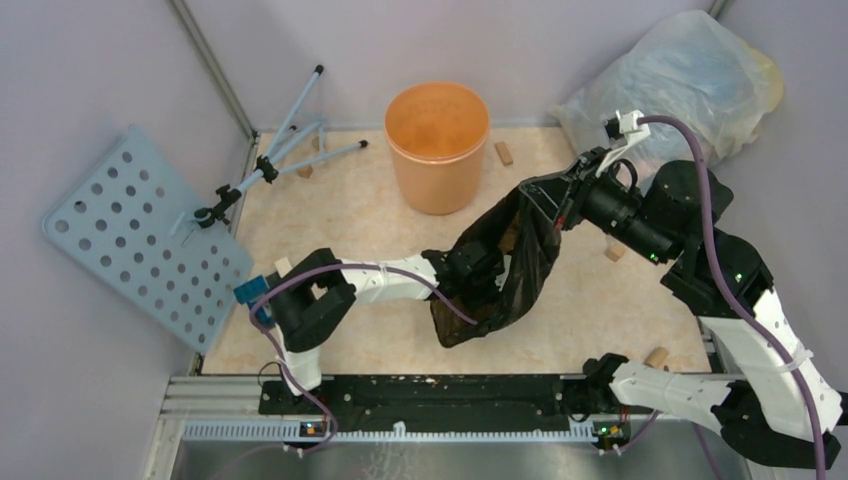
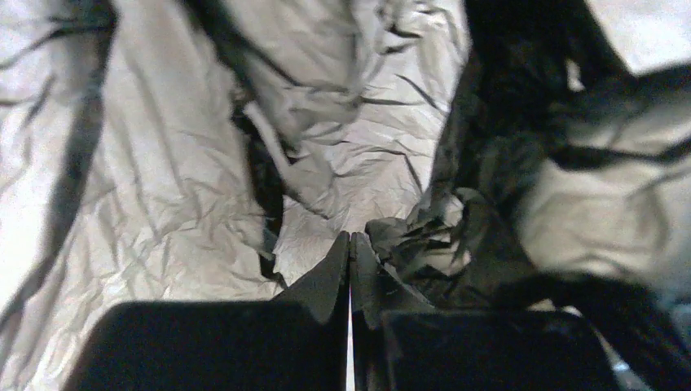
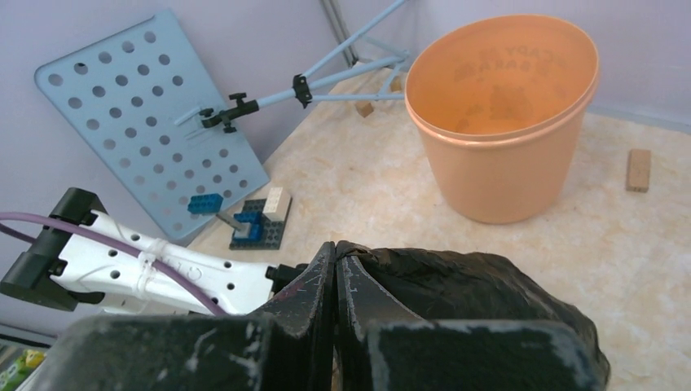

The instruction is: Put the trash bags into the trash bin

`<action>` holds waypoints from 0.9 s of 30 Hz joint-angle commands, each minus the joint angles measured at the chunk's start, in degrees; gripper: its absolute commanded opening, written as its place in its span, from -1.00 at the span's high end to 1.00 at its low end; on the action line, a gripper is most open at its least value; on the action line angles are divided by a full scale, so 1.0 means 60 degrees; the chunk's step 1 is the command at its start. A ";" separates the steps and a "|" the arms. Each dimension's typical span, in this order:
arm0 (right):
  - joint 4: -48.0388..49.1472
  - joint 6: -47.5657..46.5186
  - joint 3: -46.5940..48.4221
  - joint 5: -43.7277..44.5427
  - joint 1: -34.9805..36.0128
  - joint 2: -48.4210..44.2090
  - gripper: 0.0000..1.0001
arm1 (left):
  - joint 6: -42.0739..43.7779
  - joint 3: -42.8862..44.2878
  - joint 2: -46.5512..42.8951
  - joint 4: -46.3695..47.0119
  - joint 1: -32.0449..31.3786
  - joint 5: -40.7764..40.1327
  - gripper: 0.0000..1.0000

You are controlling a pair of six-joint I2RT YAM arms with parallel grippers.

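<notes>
The right jaws, pinched shut on the crinkled glossy black plastic bag (image 1: 522, 268), hold it up while the left jaws, shut on nothing, reach down inside it; next it probably must clear the round orange plastic bucket's (image 1: 437, 165) rim.

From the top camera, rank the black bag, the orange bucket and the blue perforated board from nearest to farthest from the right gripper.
1. black bag: pinched in the right gripper, hanging down to its left.
2. orange bucket: farther back, near the middle.
3. blue perforated board: leaning at the far left side.
</notes>
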 commanded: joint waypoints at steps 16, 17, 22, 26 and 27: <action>0.0558 0.0318 0.0243 -0.0581 0.0031 0.0006 1.00 | -0.0408 -0.1693 -0.4027 0.3555 -0.0018 -0.1065 1.00; 0.0639 0.0368 0.0243 -0.0708 0.0027 0.0023 1.00 | -0.0439 -0.1691 -0.3966 0.3832 -0.0016 -0.0966 1.00; 0.0921 0.0656 0.0262 -0.1133 0.0027 0.0020 1.00 | -0.0687 -0.1274 -0.3194 0.4632 0.0011 -0.0540 1.00; 0.1131 0.0766 0.0264 -0.1231 0.0027 -0.0063 1.00 | -0.0995 -0.1313 -0.2484 0.5961 0.0032 0.0382 1.00; 0.1150 0.0773 0.0264 -0.1192 0.0034 -0.0058 1.00 | -0.1102 -0.1396 -0.2337 0.6390 0.0044 0.0894 0.98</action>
